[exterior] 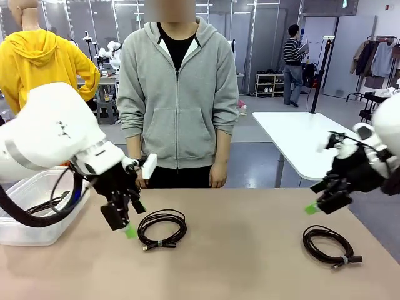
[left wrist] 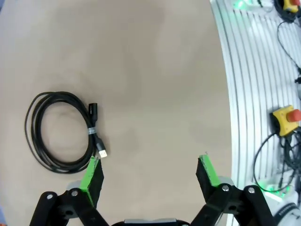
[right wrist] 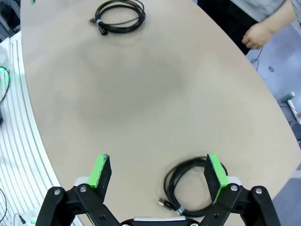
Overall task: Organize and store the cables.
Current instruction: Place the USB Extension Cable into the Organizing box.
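Observation:
One black cable coil (exterior: pixel 162 228) lies on the tan table left of centre, bound by a tie. My left gripper (exterior: pixel 128 220) hovers just left of it, open and holding nothing. In the left wrist view this coil (left wrist: pixel 90 123) lies ahead and to the left, its plug end near my left finger (left wrist: pixel 93 173). A second cable coil (exterior: pixel 330 245) lies at the right front. My right gripper (exterior: pixel 320 203) hangs open above and slightly behind it. In the right wrist view that coil (right wrist: pixel 168 183) sits beside my right finger (right wrist: pixel 214 174), and the other coil (right wrist: pixel 99 22) lies far off.
A white plastic bin (exterior: pixel 25 234) stands at the table's left edge with a dark cable (exterior: pixel 44 205) inside. A person in a grey hoodie (exterior: pixel 178 94) stands at the far edge, hands (right wrist: pixel 256 35) down. A ridged metal base with a yellow stop button (left wrist: pixel 286 117) borders the table.

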